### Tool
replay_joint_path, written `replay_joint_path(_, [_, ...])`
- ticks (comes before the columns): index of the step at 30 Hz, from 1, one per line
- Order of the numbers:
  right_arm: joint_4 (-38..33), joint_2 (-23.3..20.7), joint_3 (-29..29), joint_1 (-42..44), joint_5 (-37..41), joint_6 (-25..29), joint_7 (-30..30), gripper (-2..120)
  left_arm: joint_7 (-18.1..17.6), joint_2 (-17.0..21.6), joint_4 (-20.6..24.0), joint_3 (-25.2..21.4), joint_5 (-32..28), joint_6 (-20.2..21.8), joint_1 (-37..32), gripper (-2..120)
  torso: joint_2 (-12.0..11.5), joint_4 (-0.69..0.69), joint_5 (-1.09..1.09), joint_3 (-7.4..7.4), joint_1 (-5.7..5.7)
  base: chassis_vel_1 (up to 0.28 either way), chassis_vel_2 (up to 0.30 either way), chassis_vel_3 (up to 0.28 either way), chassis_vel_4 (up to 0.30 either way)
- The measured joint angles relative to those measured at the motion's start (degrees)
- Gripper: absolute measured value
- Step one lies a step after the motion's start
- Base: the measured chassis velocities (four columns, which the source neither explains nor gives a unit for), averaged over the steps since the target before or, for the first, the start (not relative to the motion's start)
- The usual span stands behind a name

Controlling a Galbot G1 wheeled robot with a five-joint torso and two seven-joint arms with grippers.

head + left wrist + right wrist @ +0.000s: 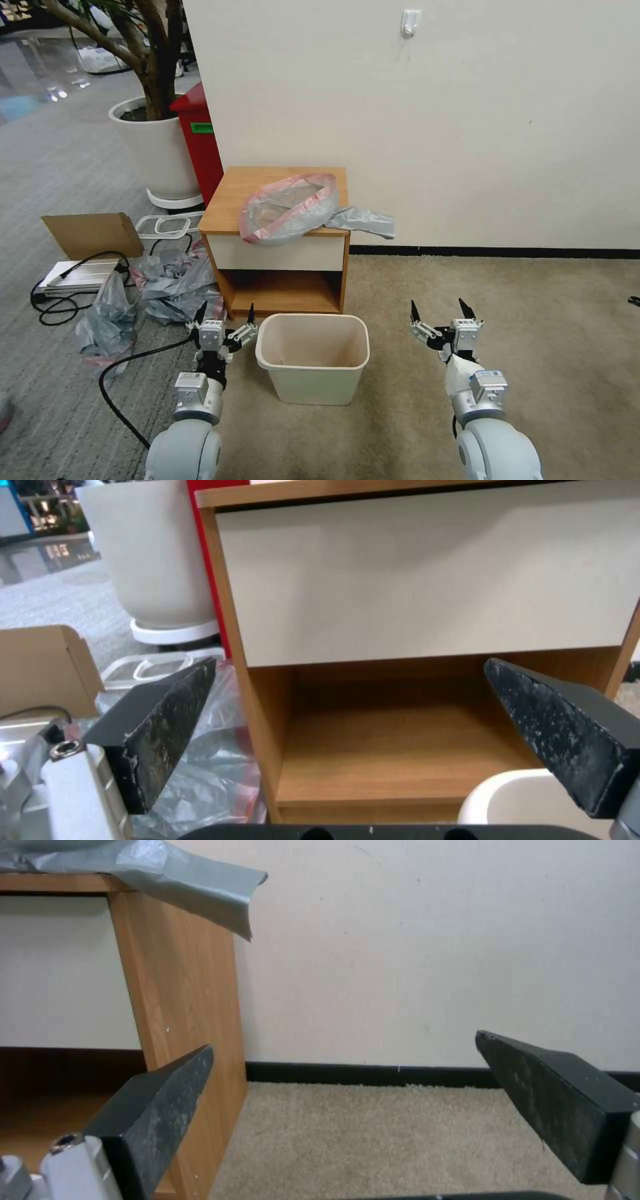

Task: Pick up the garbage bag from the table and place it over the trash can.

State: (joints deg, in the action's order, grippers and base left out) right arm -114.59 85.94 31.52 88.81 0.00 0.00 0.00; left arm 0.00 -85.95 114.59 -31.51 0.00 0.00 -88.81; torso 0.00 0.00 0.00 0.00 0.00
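Observation:
The garbage bag, translucent grey with a pink-red rim band, lies crumpled on the table, one grey corner hanging off the right side of the top. In front of the table stands the cream trash can, its rim showing in the left wrist view. My left gripper hovers open low beside the can's left, facing the table's cream front panel and open shelf. My right gripper is open over the carpet right of the can, nothing between its fingers.
Left of the table lie a heap of dull grey bags, a cardboard piece, a white device with black cables, a tall red bin and a large white plant pot. A wall stands behind the table. Beige carpet stretches right.

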Motion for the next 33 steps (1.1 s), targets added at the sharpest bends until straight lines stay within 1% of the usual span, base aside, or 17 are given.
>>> replay_joint_path(33, [0.0,0.0,0.0,0.0,0.0,0.0,0.0,100,0.0,0.0,0.0,0.0,0.0,0.0,0.0,100,0.0,0.00,0.00,0.00,0.00,0.000,0.000,0.000,0.000])
